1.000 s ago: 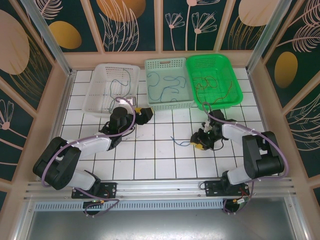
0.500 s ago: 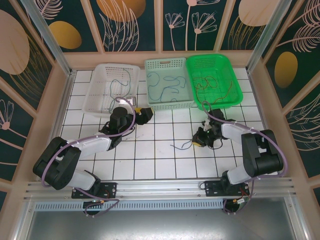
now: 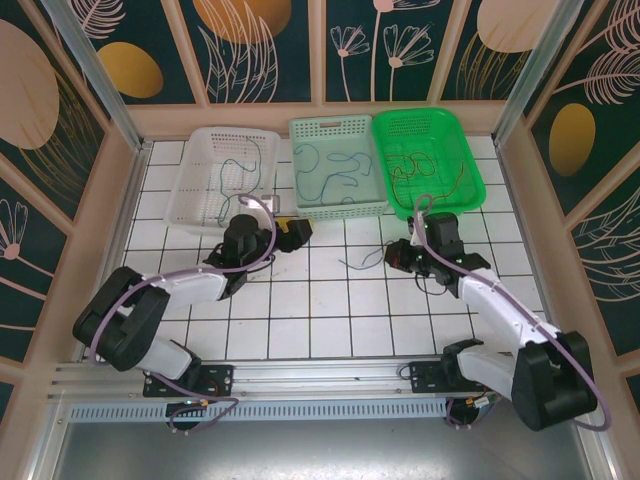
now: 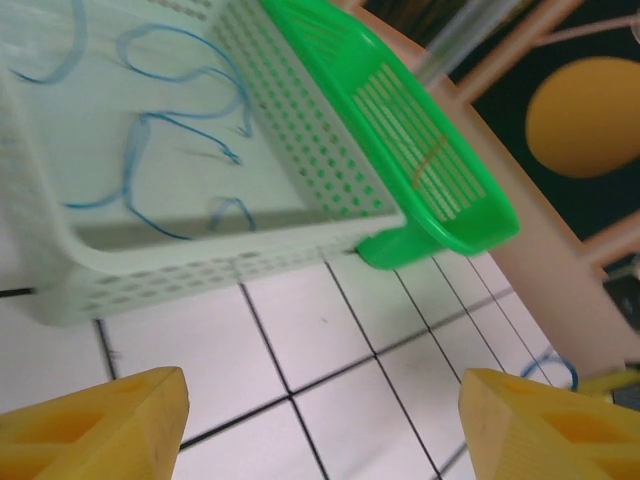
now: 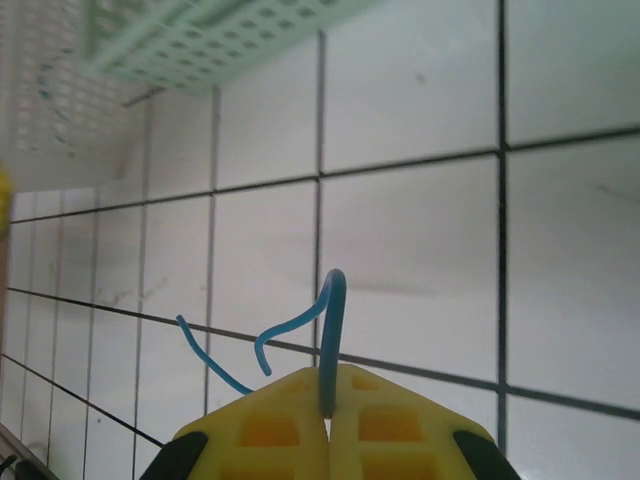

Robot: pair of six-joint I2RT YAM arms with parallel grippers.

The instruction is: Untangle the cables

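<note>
The right end effector (image 5: 328, 392) is pinched tight on a blue cable (image 5: 330, 330), which sticks out past its tips and trails left over the surface (image 3: 330, 310). The pale basket (image 3: 330, 127) with more blue cables (image 4: 133, 165) lies just beyond, up and left. The left end effector (image 4: 320, 425) gapes wide, nearer that basket.

The pale green basket (image 4: 200, 270) is moulded in matt perforated plastic; the green basket (image 4: 440, 190) at its 3 o'clock is seen glossier and faintly translucent. The table (image 3: 320, 300) is faced with smooth, slightly shiny white tile. The blue cable (image 5: 327, 340) is sheathed in smooth plastic. The right gripper (image 5: 328, 390) is tipped in matt yellow plastic. The rail (image 3: 320, 375) at 6 o'clock is made of dull grey metal.
</note>
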